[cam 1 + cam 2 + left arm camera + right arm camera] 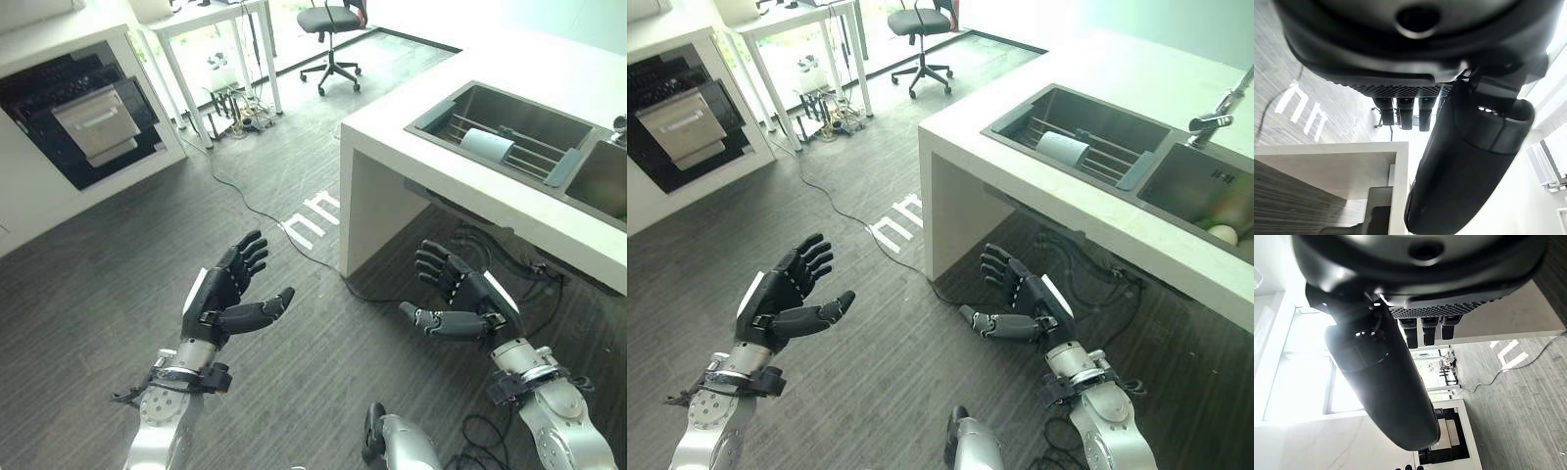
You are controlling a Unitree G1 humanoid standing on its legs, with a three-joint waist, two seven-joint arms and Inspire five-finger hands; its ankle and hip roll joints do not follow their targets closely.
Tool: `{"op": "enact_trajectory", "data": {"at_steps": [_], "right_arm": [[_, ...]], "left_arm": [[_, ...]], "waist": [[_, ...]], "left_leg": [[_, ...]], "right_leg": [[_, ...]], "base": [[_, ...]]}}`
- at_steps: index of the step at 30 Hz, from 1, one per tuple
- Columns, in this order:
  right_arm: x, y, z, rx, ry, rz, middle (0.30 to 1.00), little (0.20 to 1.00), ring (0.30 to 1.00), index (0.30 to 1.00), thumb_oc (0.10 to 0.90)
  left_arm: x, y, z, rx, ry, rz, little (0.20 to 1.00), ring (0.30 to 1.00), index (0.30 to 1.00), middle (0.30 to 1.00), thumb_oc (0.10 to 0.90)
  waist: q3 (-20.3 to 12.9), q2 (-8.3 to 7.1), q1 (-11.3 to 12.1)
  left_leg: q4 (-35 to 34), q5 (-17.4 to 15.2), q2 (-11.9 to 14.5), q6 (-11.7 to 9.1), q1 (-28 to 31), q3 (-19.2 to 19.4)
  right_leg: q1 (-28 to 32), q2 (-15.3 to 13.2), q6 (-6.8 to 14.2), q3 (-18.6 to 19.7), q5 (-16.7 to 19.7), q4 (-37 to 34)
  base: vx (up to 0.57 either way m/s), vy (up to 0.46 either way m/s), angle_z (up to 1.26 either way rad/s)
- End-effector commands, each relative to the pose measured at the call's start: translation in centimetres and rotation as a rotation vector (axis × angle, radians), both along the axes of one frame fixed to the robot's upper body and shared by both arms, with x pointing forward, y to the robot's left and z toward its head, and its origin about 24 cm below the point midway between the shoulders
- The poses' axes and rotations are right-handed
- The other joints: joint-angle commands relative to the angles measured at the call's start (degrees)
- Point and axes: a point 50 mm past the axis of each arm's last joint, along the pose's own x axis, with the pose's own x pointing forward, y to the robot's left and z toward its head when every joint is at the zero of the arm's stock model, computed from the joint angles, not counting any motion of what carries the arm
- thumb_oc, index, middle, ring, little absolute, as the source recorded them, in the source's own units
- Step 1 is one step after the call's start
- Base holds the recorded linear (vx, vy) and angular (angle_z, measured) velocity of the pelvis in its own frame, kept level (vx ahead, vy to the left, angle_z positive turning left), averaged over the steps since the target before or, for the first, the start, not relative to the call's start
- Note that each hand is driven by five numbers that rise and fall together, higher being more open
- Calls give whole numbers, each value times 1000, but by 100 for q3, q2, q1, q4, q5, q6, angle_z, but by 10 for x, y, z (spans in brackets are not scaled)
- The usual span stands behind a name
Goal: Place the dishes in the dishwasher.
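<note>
We see both hands raised over the dark wood-grain floor [118, 264], palms turned toward each other and well apart. The left hand [223, 292] has its fingers spread and nearly straight, thumb pointing toward the middle, and it holds nothing. The right hand [460, 299] mirrors it: fingers relaxed and lightly bent, thumb stretched inward, nothing in its grasp (its own wrist view shows the fingers straight past the palm too).

Ahead and to the right stands a white tabletop [392, 122] with a steel sink [1058, 106] sunk into it. In the sink's left basin lies a rack of rails, and on that rack rests a pale blue-grey dish [487, 146], lying on its side like a cup or small bowl; we cannot tell which. A second basin [1195, 191] lies to the right, with a small pale round object [1223, 234] in its corner; we cannot tell what it is. A faucet [1215, 117] rises at the far edge between the basins.

Far to the left, well apart from the sink, the dishwasher [83, 113] is set into a white cabinet, its dark opening showing and a grey tray [96, 122] drawn out of it. Beyond stand a white-legged table [211, 29] and a black office chair [331, 29]. White markings [312, 220] are painted on the floor near the corner of the tabletop.
</note>
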Motion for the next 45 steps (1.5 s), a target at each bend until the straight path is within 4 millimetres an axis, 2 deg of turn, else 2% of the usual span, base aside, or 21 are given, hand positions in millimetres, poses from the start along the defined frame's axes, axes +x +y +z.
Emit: {"op": "enact_trajectory", "data": {"at_steps": [1, 2, 3, 5, 6, 7, 8, 9, 10, 11, 12, 14, 16, 19, 20, 25, 28, 30, 32, 36, 45], "right_arm": [[-1, -5, 57, 42, -316, -24, 900, 900, 900, 900, 800], [-2, -7, 62, 41, -337, -32, 900, 900, 900, 900, 800], [-5, -7, 67, 34, -362, -20, 900, 900, 900, 900, 800], [-8, -6, 70, 20, -383, 1, 900, 900, 900, 900, 800], [-8, -6, 71, 23, -384, 5, 900, 900, 900, 900, 800], [-6, -5, 74, 44, -382, 24, 900, 900, 900, 900, 800], [-5, -4, 74, 54, -381, 37, 900, 900, 900, 900, 800], [-3, -2, 73, 58, -379, 53, 900, 900, 900, 900, 800], [-3, 3, 72, 51, -371, 77, 900, 900, 900, 900, 800], [-5, 6, 71, 42, -366, 98, 900, 900, 900, 900, 800], [-6, 6, 74, 33, -368, 100, 900, 900, 900, 900, 800], [-6, 5, 78, 29, -379, 95, 900, 900, 900, 900, 800], [-8, 4, 79, 34, -373, 81, 900, 900, 900, 900, 800], [-14, 0, 76, 53, -362, 48, 900, 900, 900, 900, 800], [-18, -4, 74, 74, -359, 13, 900, 900, 900, 900, 800], [-19, -4, 71, 112, -352, -20, 900, 900, 900, 900, 800], [-20, -3, 70, 116, -351, -24, 900, 900, 900, 900, 800], [-18, -1, 66, 136, -329, -21, 900, 900, 900, 900, 800], [-17, 2, 65, 151, -324, -3, 900, 900, 900, 900, 800], [-9, 9, 68, 157, -329, 55, 900, 900, 900, 900, 800], [-3, 8, 69, 135, -302, 38, 900, 900, 900, 900, 800]], "left_arm": [[-4, 8, 57, 34, -318, -11, 900, 900, 900, 900, 800], [-4, 4, 63, 20, -352, -20, 900, 900, 900, 900, 800], [-6, 2, 68, 12, -390, -23, 900, 900, 900, 900, 800], [-10, 1, 71, -3, -418, -35, 900, 900, 900, 900, 800], [-11, 1, 72, 1, -427, -37, 900, 900, 900, 900, 800], [-15, 5, 75, 2, -443, -27, 900, 900, 900, 900, 800], [-17, 7, 76, 3, -458, -20, 900, 900, 900, 900, 800], [-21, 9, 78, -1, -480, -10, 900, 900, 900, 900, 800], [-25, 12, 80, -17, -498, 9, 900, 900, 900, 900, 800], [-29, 14, 81, -32, -511, 20, 900, 900, 900, 900, 800], [-31, 15, 82, -41, -530, 9, 900, 900, 900, 900, 800], [-33, 14, 86, -44, -554, -6, 900, 900, 900, 900, 800], [-30, 14, 87, -50, -548, -4, 900, 900, 900, 900, 800], [-25, 14, 90, -70, -540, -16, 900, 900, 900, 900, 800], [-23, 13, 95, -59, -554, -2, 900, 900, 900, 900, 800], [-23, 12, 104, -46, -596, -3, 900, 900, 900, 900, 800], [-26, 10, 111, -39, -633, -27, 900, 900, 900, 900, 800], [-30, 7, 116, -18, -675, -73, 900, 900, 900, 900, 800], [-33, 5, 119, -7, -696, -97, 900, 900, 900, 900, 800], [-32, 5, 126, 41, -724, -103, 900, 900, 900, 900, 800], [-25, -3, 119, 170, -639, -104, 900, 900, 900, 900, 800]], "waist": [[-509, -199, -81], [-514, -233, -65], [-442, -411, -36], [-334, -490, 10], [-267, -476, 39], [-241, -453, 85], [-237, -408, 100], [-246, -255, 98], [-283, -113, 167], [-294, -28, 259], [-287, 29, 328], [-273, 54, 384], [-299, 67, 318], [-377, 15, 223], [-432, -46, 170], [-446, -104, 151], [-444, -104, 172], [-432, -117, 172], [-384, -104, 201], [-248, -110, 284], [-408, -144, 269]], "left_leg": [[317, 285, 344, 255, -644, 199], [317, 1126, 418, 11, -483, 262], [1137, 1724, 454, -142, -756, 352], [2057, 1657, 542, -65, -1467, 223], [1845, 1394, 528, 88, -1704, 162], [921, 1276, 470, 205, -1609, 188], [317, 1294, 478, 216, -1617, 176], [317, 971, 577, 189, -1922, 4], [317, 701, 555, 118, -2353, -529], [317, 912, 539, -4, -2696, -922], [317, 1062, 555, -44, -2917, -993], [317, 1134, 619, -54, -3046, -1066], [317, 1025, 633, 12, -2919, -926], [317, 824, 548, 151, -2655, -820], [317, 707, 446, 238, -2503, -788], [317, 594, 303, 389, -2334, -755], [317, 560, 264, 456, -2313, -741], [317, 531, 180, 565, -2282, -724], [317, 523, 213, 574, -2245, -680], [317, 423, 430, 482, -2126, -308], [317, 223, 403, 545, -1985, -88]], "right_leg": [[203, 31, 1006, 75, 373, -1131], [344, 93, 877, 97, 206, -1131], [520, 88, 723, 284, 61, -1131], [673, 155, 626, 449, -12, -1131], [759, 271, 666, 601, -40, -1131], [820, 411, 744, 875, -91, -1131], [815, 509, 784, 1025, -106, -1131], [810, 723, 830, 1185, -152, -1131], [867, 926, 872, 1399, -256, -1131], [1005, 1076, 848, 1561, -405, -1131], [1166, 1151, 818, 1661, -551, -1131], [1282, 1062, 843, 1657, -639, -1131], [1372, 944, 908, 1639, -666, -1131], [1411, 722, 1016, 1567, -615, -1131], [1367, 545, 1098, 1497, -515, -1131], [1307, 276, 1206, 1335, -314, -1131], [1343, 238, 1224, 1295, -290, -1131], [1449, 242, 1282, 1191, 54, -1131], [1405, 216, 1278, 894, 320, -1131], [830, -65, 1257, 305, 341, -1131], [743, -13, 1226, 461, -19, -1131]], "base": [[396, -383, -32], [443, -506, -47], [362, -454, -27], [250, -268, -60], [315, -40, -98], [313, 79, -109], [312, 192, -159], [322, 267, -195], [414, 311, -212], [473, 347, -126], [434, 339, -152], [282, 290, -130], [236, 312, -90], [243, 303, -47], [223, 264, -17], [127, 194, 34], [61, 140, -13], [87, 167, -7], [22, 69, -26], [-48, -37, -79], [22, -86, -11]]}}
